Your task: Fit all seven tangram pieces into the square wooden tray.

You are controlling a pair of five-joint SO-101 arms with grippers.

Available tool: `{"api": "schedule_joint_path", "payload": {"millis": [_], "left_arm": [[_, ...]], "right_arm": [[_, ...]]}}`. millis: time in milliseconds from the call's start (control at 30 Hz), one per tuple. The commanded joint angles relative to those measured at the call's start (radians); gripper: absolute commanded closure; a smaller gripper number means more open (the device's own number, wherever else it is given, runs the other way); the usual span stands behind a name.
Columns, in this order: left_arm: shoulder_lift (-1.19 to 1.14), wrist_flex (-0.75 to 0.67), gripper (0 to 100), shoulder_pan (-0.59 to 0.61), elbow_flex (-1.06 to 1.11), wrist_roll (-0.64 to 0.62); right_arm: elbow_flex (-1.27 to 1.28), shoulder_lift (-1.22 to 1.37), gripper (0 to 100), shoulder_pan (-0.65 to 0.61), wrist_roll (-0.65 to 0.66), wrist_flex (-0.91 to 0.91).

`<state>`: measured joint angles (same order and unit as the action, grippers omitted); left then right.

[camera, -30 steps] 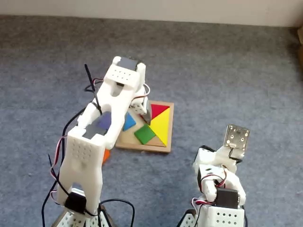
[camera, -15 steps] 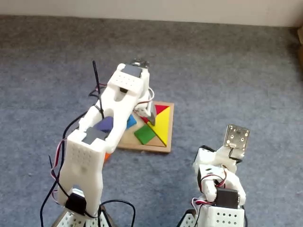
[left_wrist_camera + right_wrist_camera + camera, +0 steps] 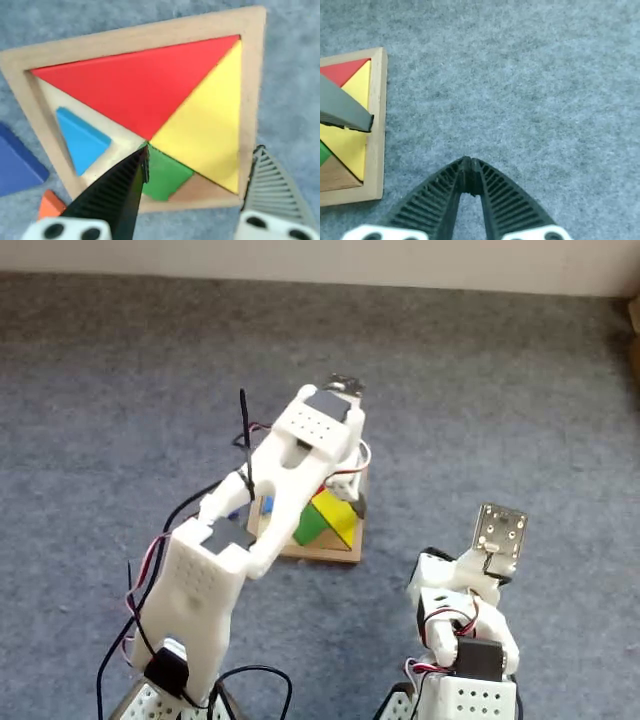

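Note:
The square wooden tray (image 3: 252, 70) holds a large red triangle (image 3: 140, 85), a large yellow triangle (image 3: 210, 125), a green square (image 3: 165, 172) and a light blue triangle (image 3: 82, 142). Bare wood shows around the blue triangle. A dark blue piece (image 3: 15, 165) and an orange piece (image 3: 50, 205) lie on the carpet beside the tray. My left gripper (image 3: 200, 150) hangs open above the tray, holding nothing, its black finger (image 3: 120, 190) over the green square. In the high view the left arm (image 3: 290, 470) covers most of the tray (image 3: 320, 550). My right gripper (image 3: 470, 165) is shut over bare carpet, apart from the tray (image 3: 379, 125).
Grey-blue carpet (image 3: 480, 400) covers the whole floor. The right arm (image 3: 465, 625) stands folded near the front right. A pale wall edge (image 3: 400, 270) runs along the back. The left gripper's grey finger (image 3: 345, 110) shows over the tray in the right wrist view.
The left arm has swung to the right across the tray and now hides the red and blue pieces in the high view. The right arm has kept still.

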<state>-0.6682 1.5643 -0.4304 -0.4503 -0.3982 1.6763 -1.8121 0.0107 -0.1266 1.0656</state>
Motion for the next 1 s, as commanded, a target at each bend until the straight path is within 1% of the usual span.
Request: {"api": "schedule_joint_path", "payload": {"millis": [0, 100, 167, 267, 467, 600, 700, 833, 967], "left_arm": [[0.105, 0.133, 68, -0.010, -0.120, 0.044], [0.162, 0.169, 69, 0.004, -0.107, 0.100], [0.205, 0.169, 72, 0.031, -0.082, 0.147], [0.257, 0.167, 78, 0.091, -0.045, 0.232], [0.289, 0.164, 87, 0.237, 0.039, 0.358], [0.286, 0.031, 96, 0.312, 0.143, 0.477], [0.286, -0.110, 99, 0.326, 0.272, 0.540], [0.286, -0.261, 99, 0.321, 0.397, 0.543], [0.286, -0.327, 99, 0.297, 0.455, 0.540]], "right_arm": [[0.143, -0.007, 99.3, 0.015, 0.009, -0.038], [0.143, -0.007, 99.3, 0.015, 0.009, -0.038], [0.143, -0.007, 99.3, 0.015, 0.009, -0.038], [0.143, -0.007, 99.3, 0.015, 0.009, -0.038], [0.143, -0.007, 99.3, 0.015, 0.009, -0.038], [0.143, -0.007, 99.3, 0.015, 0.009, -0.038], [0.143, -0.007, 99.3, 0.015, 0.009, -0.038], [0.143, -0.007, 99.3, 0.015, 0.009, -0.038], [0.143, -0.007, 99.3, 0.015, 0.009, -0.038]]}}
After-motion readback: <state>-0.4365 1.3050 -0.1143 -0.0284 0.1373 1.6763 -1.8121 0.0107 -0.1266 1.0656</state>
